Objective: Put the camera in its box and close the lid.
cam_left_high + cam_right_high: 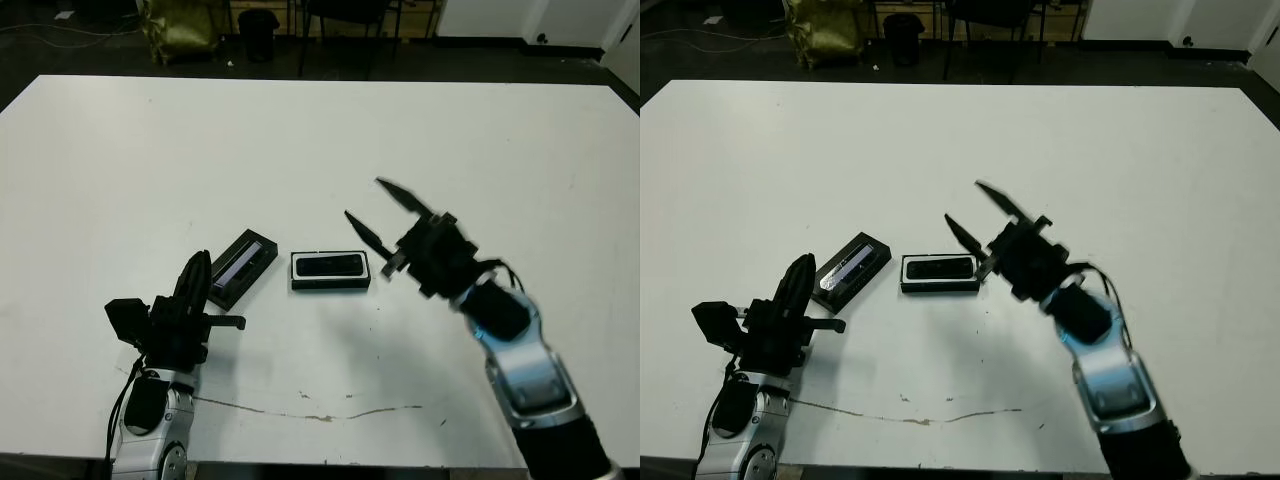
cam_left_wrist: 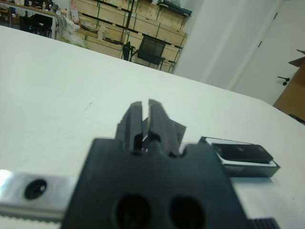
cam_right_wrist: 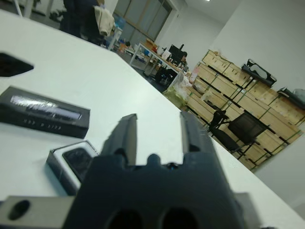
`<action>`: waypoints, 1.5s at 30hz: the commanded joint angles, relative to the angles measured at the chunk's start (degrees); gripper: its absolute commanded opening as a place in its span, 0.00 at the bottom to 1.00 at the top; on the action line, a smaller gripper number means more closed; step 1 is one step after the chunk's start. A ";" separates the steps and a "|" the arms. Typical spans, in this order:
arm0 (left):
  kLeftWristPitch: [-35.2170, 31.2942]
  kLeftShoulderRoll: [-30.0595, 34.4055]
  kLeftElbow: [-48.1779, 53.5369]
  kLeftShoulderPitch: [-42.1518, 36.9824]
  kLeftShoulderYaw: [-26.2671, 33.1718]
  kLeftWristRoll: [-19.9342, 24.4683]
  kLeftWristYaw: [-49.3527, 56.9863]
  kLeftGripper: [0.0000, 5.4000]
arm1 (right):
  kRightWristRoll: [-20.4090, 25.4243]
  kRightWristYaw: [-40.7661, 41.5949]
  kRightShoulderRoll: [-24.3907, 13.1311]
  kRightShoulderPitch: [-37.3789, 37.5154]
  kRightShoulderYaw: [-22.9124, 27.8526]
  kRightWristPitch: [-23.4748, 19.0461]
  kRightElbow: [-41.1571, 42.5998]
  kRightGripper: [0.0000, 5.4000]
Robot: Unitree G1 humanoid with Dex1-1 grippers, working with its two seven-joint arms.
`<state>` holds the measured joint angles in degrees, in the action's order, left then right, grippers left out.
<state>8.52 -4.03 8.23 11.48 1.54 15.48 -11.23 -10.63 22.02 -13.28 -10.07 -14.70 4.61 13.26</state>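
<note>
- Box [image 1: 331,271] taken as landmark: lying flat on white table [image 1: 300,140], long side across the view, white lining showing as a rim.
- Camera [image 1: 331,265] seated inside box, lengthwise, filling most of the tray; top face exposed, uncovered.
- Lid [image 1: 241,266] just left of box, flat on table, angled so its far end points toward box's far-left corner; pale strip running along its middle. Small gap between lid and box, not touching.
- Right gripper [image 1: 378,215] up off the table, just right of and beyond box's right end; fingers spread wide, nothing between them. Blurred in head views. Nearer fingertip [image 1: 357,225] above box's right end; contact cannot be told, looks apart.
- In right wrist view: two fingers well separated, box [image 3: 71,162] with camera [image 3: 78,160] seen beside one finger, lid [image 3: 45,113] beyond box.
- Left gripper [image 1: 195,275] left of and nearer than box, close by the near-left end of lid; fingers pressed together, pinching nothing.
- In left wrist view: fingers [image 2: 136,121] side by side with only a thin slit, box [image 2: 243,157] off to one side with camera [image 2: 243,151] inside.
- Thin dark scratch line [image 1: 310,412] on table nearer than box.
- Beyond table's far edge past box: dark floor, chair legs, an olive bag [image 1: 180,25].
</note>
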 commanded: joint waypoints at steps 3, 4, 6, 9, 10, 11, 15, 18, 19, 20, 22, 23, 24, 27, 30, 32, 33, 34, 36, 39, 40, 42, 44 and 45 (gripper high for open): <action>-0.33 0.71 -1.09 0.44 0.15 0.31 -0.60 0.00 | -3.85 -3.27 0.13 0.61 -1.62 3.05 -4.57 0.08; -0.19 0.72 -1.22 0.40 0.18 0.45 -0.79 0.00 | -4.47 -3.79 0.23 0.54 -1.79 3.19 -5.08 0.04; 0.53 0.60 -1.58 0.32 0.23 0.43 -1.06 0.00 | -5.51 -4.59 0.44 0.42 -2.13 2.99 -5.81 0.01; -2.11 0.47 0.37 0.93 -0.04 -0.16 0.69 0.00 | -6.59 -5.42 0.77 0.35 -2.68 2.38 -6.60 0.01; -2.45 0.52 0.66 1.04 -0.07 -0.04 0.71 0.00 | -7.08 -5.64 0.85 0.26 -2.86 1.96 -6.86 0.01; -2.53 0.60 0.75 1.07 -0.08 0.05 0.62 0.00 | -7.51 -5.82 0.99 0.22 -2.97 1.25 -6.92 0.01; -2.25 0.72 0.59 1.08 -0.02 -0.21 0.48 0.00 | -10.16 -6.95 1.87 -0.30 -3.37 -3.00 -6.41 0.01; -1.50 0.77 0.19 0.95 -0.05 -0.09 -0.09 0.00 | -11.73 -7.12 2.17 -0.99 -3.71 -5.20 -6.37 0.01; -1.35 0.65 -0.04 0.86 0.03 0.30 -0.33 0.00 | -12.47 -6.83 2.23 -1.39 -3.96 -6.61 -6.26 0.01; -1.10 0.58 -0.42 0.70 0.14 0.65 -0.63 0.00 | -12.95 -6.60 2.33 -1.76 -4.17 -7.66 -6.27 0.01; -0.80 0.60 -0.91 0.52 0.24 0.52 -0.69 0.00 | -13.43 -6.30 2.67 -2.34 -4.60 -9.18 -6.37 0.01; -0.86 0.46 -0.83 0.62 0.24 0.35 -0.43 0.00 | -13.52 -6.01 2.97 -2.56 -4.89 -10.36 -6.40 0.01; -0.94 0.38 -0.74 0.69 0.23 0.20 -0.24 0.00 | -13.51 -5.78 3.21 -2.70 -5.11 -11.39 -6.38 0.01; -0.76 0.38 -0.74 0.72 0.25 0.33 -0.49 0.00 | -13.67 -5.12 3.90 -3.16 -5.86 -14.33 -6.88 0.01; -1.69 0.27 -0.20 0.88 0.21 0.50 -0.12 0.00 | -14.03 -4.59 3.89 -3.43 -6.84 -15.77 -7.88 0.01; -2.90 0.21 0.79 1.20 0.07 0.22 0.65 0.00 | -13.74 -4.06 3.80 -3.41 -7.24 -15.91 -8.70 0.01; -3.32 0.17 1.27 1.34 -0.04 0.11 0.95 0.00 | -13.62 -3.56 3.74 -3.34 -7.45 -16.43 -8.87 0.01; -3.18 0.21 1.25 1.33 -0.06 0.19 0.79 0.00 | -13.50 -2.93 3.64 -3.21 -7.66 -17.05 -8.95 0.01; -2.39 0.47 0.81 1.22 -0.06 0.17 0.21 0.00 | -13.20 -1.66 3.47 -2.89 -7.88 -18.30 -8.76 0.01; -2.65 0.43 1.16 1.34 -0.18 -0.50 0.87 0.00 | -12.57 -0.37 3.19 -2.10 -8.01 -19.06 -8.73 0.01; -2.63 0.42 1.18 1.37 -0.18 -0.54 0.91 0.00 | -12.40 0.15 3.03 -1.84 -8.15 -19.52 -8.63 0.01; -2.82 0.39 1.28 1.40 -0.22 -0.48 1.01 0.00 | -12.32 0.95 2.71 -1.34 -8.41 -20.47 -8.27 0.01; -3.53 0.28 1.67 1.40 -0.29 -0.63 1.58 0.00 | -11.85 1.58 2.35 -0.70 -8.43 -20.66 -8.07 0.01; -3.68 0.26 1.72 1.38 -0.30 -0.60 1.72 0.00 | -11.62 1.85 2.15 -0.38 -8.41 -20.73 -8.01 0.01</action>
<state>6.31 -4.23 9.98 12.00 1.19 15.55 -10.12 -22.98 22.71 -10.12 -12.30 -22.84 -14.52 5.93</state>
